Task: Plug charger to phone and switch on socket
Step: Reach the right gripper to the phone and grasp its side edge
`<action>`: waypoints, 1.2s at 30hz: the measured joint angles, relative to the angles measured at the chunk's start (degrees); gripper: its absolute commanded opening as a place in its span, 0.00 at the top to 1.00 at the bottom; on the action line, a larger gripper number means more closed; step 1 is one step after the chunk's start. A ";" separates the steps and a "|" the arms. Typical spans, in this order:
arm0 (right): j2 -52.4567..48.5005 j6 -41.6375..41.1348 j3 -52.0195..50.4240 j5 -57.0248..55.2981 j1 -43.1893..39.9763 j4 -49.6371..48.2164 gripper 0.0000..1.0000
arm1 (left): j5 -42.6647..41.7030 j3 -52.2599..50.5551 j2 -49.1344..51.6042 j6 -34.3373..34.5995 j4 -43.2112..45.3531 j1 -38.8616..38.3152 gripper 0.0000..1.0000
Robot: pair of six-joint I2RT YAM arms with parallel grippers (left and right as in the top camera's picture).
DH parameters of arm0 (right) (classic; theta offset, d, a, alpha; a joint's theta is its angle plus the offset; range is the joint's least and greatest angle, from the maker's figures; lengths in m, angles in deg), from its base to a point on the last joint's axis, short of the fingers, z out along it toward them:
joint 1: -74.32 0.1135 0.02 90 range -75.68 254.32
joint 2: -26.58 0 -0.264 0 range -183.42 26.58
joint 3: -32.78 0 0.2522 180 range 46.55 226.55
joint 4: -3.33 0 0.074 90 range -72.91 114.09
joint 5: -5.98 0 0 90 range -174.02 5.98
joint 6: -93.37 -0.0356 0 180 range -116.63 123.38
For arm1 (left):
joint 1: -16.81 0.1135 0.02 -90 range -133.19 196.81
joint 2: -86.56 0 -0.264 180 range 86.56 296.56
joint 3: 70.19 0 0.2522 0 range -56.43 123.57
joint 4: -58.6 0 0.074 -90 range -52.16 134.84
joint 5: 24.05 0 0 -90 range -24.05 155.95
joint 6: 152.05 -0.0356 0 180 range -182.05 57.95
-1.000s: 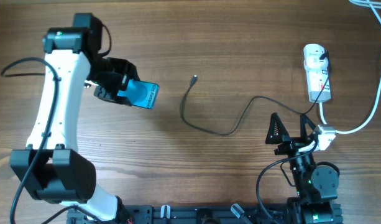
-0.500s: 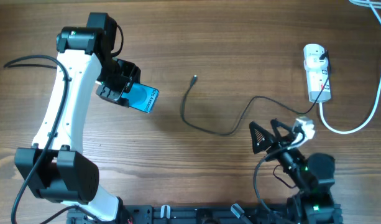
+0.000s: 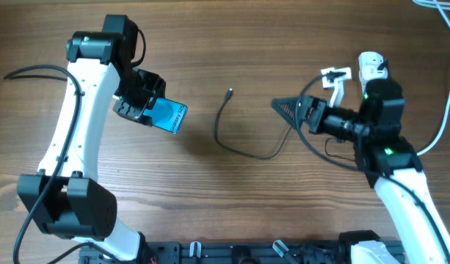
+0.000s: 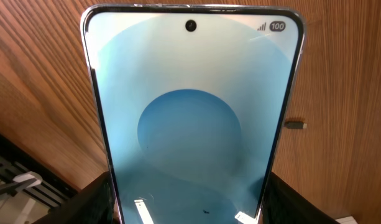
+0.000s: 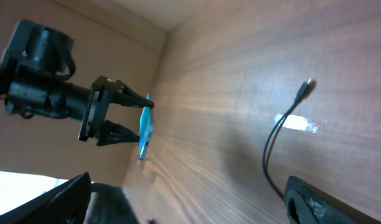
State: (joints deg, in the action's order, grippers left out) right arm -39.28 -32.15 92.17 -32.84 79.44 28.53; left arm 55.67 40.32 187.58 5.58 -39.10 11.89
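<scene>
On the left, the left gripper [image 3: 147, 107] is clamped on one end of the phone [image 3: 172, 115] — the lit screen sticks out to the right above the table [image 3: 210, 44]. Free wood separates it from the charger [image 3: 263, 157], whose small tip lies nearest the phone. Further right, the right gripper [image 3: 289, 110] hovers with fingers spread wide, holding nothing — the socket [image 3: 368, 67] sits near the far right edge, partly hidden.

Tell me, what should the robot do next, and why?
Probably the right gripper should move left to the phone and take it over. Its fingers are open and empty, the tip lies loose on the table, and the left gripper holds the phone, which has nothing plugged in yet.
</scene>
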 measured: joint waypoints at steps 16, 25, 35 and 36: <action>-13.42 -14.05 -0.04 -5.01 9.88 -6.82 0.48 | -0.52 -0.02 0.00 7.28 4.52 -10.75 0.96; -13.53 -12.74 -0.04 -8.20 18.95 -16.46 0.44 | -3.04 0.00 0.00 11.61 5.62 -14.80 0.96; -13.55 -21.44 -0.04 -22.32 28.85 -16.87 0.44 | -6.19 0.00 0.00 12.02 6.21 -14.97 0.96; -13.64 -21.84 -0.04 -23.30 29.55 -17.99 0.44 | -6.21 0.00 0.00 12.02 6.21 -15.13 0.96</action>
State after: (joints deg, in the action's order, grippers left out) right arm -52.92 -53.99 92.13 -56.14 108.99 10.55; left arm 49.46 40.32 187.58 17.60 -32.90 -3.24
